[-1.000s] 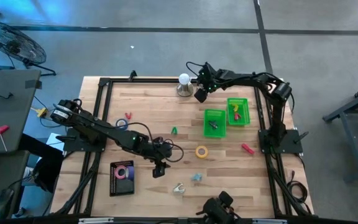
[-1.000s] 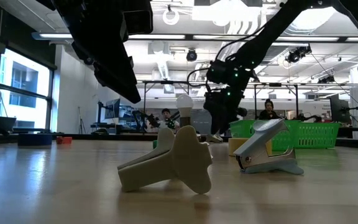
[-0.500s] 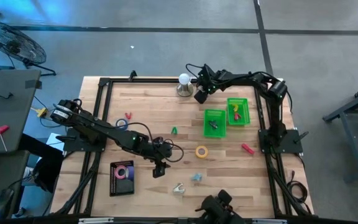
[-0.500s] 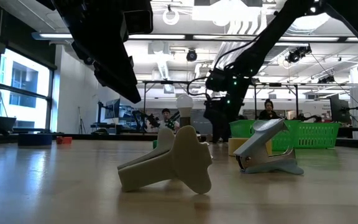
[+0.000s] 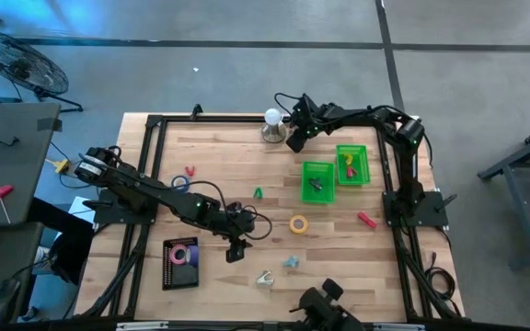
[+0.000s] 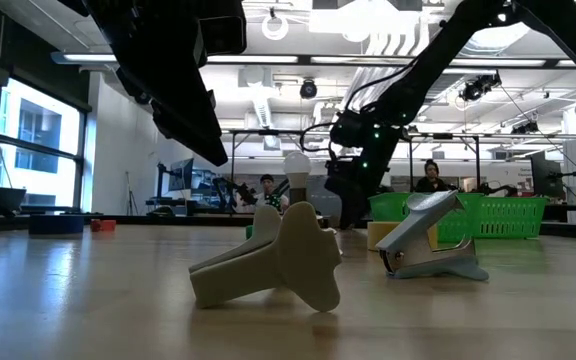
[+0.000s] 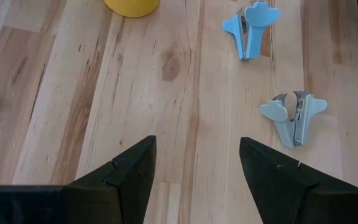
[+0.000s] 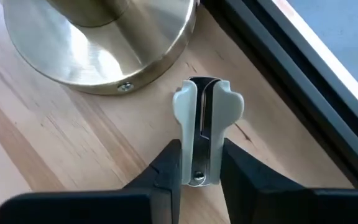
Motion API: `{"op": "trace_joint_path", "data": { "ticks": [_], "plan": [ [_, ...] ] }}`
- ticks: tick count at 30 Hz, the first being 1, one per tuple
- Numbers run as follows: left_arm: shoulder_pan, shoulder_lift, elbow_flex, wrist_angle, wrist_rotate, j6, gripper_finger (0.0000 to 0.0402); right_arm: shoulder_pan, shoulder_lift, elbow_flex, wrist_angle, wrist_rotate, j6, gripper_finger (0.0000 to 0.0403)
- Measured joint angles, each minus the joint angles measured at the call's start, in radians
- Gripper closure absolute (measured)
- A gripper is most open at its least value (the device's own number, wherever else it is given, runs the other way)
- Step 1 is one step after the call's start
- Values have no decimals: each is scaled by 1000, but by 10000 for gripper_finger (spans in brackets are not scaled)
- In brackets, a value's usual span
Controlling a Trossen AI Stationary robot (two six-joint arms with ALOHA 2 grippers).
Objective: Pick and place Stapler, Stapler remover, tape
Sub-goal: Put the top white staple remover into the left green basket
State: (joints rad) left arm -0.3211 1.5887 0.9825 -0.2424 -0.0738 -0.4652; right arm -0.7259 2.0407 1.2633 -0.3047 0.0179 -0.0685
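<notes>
My right gripper [image 5: 294, 140] is at the table's far edge beside the lamp's brass base [image 8: 104, 37], shut on a white staple remover [image 8: 202, 118] that lies on the wood. My left gripper [image 5: 236, 250] hangs open and empty [image 7: 197, 143] over the near middle of the table. Ahead of it lie a blue staple remover [image 7: 250, 28], a pale one [image 7: 293, 115] and a yellow tape roll [image 5: 299, 223]. A pink tape roll lies in a black basket [image 5: 180, 260]. A red stapler [image 5: 366, 220] lies at the right. My right gripper pinches the staple remover's narrow end [image 8: 196, 174] between its two fingers [image 8: 169, 168], one on each long side. The fingers come down from above and lie along the remover. The winged end [image 8: 229, 106] points away from them toward the table frame. The remover looks to rest on the table.
Two green bins [image 5: 317, 181] [image 5: 351, 164] stand at the right, each with small things inside. A black frame rail [image 8: 278, 74] runs close behind the right gripper. A small green piece [image 5: 258, 193], a red-blue piece [image 5: 190, 172] and a bluish tape roll [image 5: 180, 183] lie left of centre.
My right gripper has gone down to the table beside the lamp base and a little toward the table's left edge.
</notes>
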Motion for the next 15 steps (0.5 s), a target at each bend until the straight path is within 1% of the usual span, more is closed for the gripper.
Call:
{"op": "trace_joint_path", "data": {
  "ticks": [2,6,10,15],
  "plan": [
    [0,0,0,0,0,0,176,0,0,0,-5,6,1,334],
    [0,0,0,0,0,-3,176,1,-1,0,-29,51,23,334],
    [0,0,0,-2,1,-10,176,0,-10,1,-64,58,19,334],
    [0,0,0,-13,1,-11,176,22,-72,-6,-165,95,9,334]
  ]
}}
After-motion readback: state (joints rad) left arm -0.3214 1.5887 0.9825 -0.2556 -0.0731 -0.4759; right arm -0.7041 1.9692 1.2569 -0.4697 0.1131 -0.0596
